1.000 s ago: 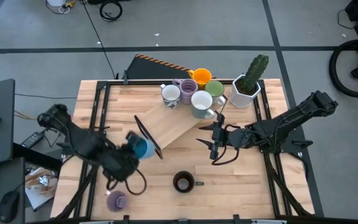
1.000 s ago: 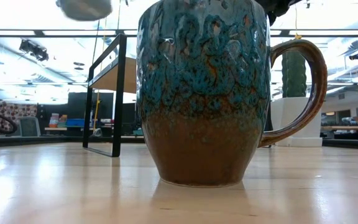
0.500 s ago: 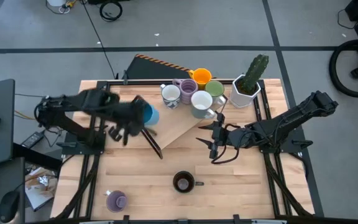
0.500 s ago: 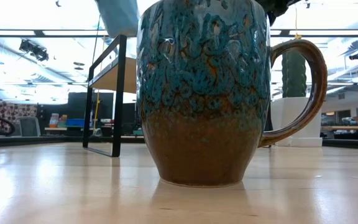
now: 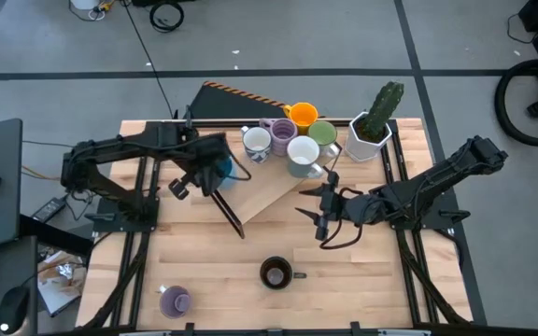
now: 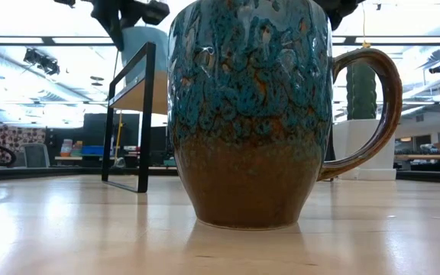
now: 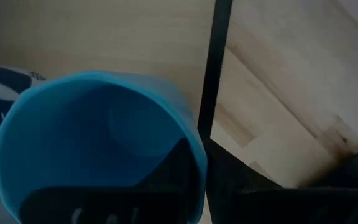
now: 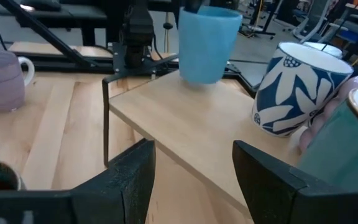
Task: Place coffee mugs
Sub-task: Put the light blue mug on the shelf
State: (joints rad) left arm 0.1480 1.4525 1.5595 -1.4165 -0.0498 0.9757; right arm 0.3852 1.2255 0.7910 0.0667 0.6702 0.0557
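My left gripper [image 5: 211, 171] is shut on a light blue mug [image 5: 222, 171], which hangs over the left end of a raised wooden shelf [image 5: 264, 187]. The same mug [image 8: 207, 43] shows above the shelf's corner in the right wrist view. Whether its base touches the shelf I cannot tell. At the shelf's far end stand a white patterned mug [image 5: 257, 142], a purple one [image 5: 281, 131], an orange one [image 5: 303, 116], a green one [image 5: 324, 133] and a pale one [image 5: 304, 154]. A dark brown mug [image 5: 276, 273] and a purple mug [image 5: 176, 301] stand near the front edge. My right gripper [image 5: 321, 211] waits open right of the shelf. My left gripper holds the blue mug by its rim [image 7: 197, 163], coming from above and pointing down. One dark finger [image 7: 166, 177] shows inside the mug's mouth; the other shows outside the mug's wall. The mug hangs upright below the fingers, mouth up.
A white angular pot with a cactus [image 5: 372, 129] stands at the far right beside the mugs. The shelf's black frame [image 5: 224, 207] slants across the table's middle. Black rails [image 5: 148, 187] run along both sides. Bare wood lies between the shelf and the front edge.
My left gripper has carried the blue mug from the near-left part of the table toward the far edge, over the shelf's left end, rolling its wrist and sinking a little. It has stayed shut on the mug. My right arm has kept still.
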